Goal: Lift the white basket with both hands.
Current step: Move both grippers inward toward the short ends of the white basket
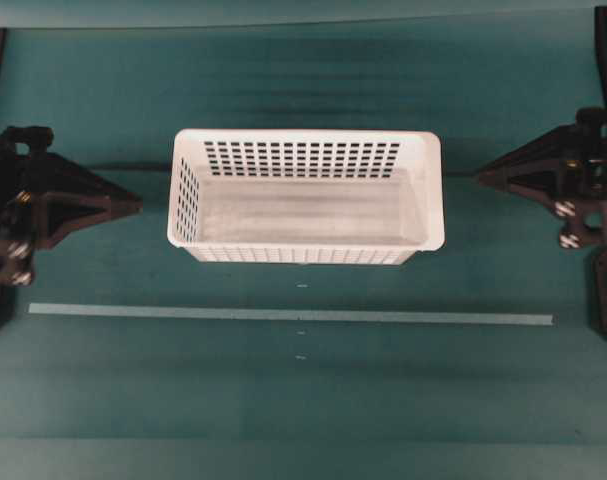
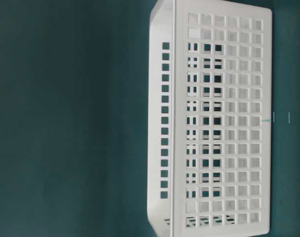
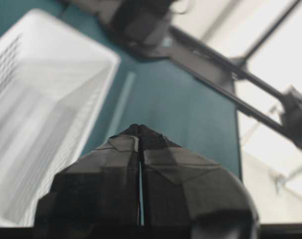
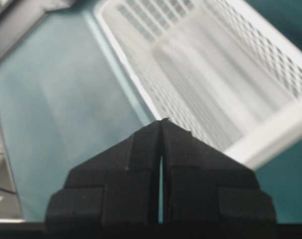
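The white basket, rectangular with a round rim and walls pierced by small holes, is seen at mid-table between the left gripper and right gripper, both closed and apart from it.

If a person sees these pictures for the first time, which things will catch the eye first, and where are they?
The white basket catches the eye first: it stands upright and empty in the middle of the green table, bright against the dark surface. Next come the two black end effectors, the left end effector and the right end effector, each shut to a point, apart from the basket on either side. A pale strip runs across the table in front of the basket.
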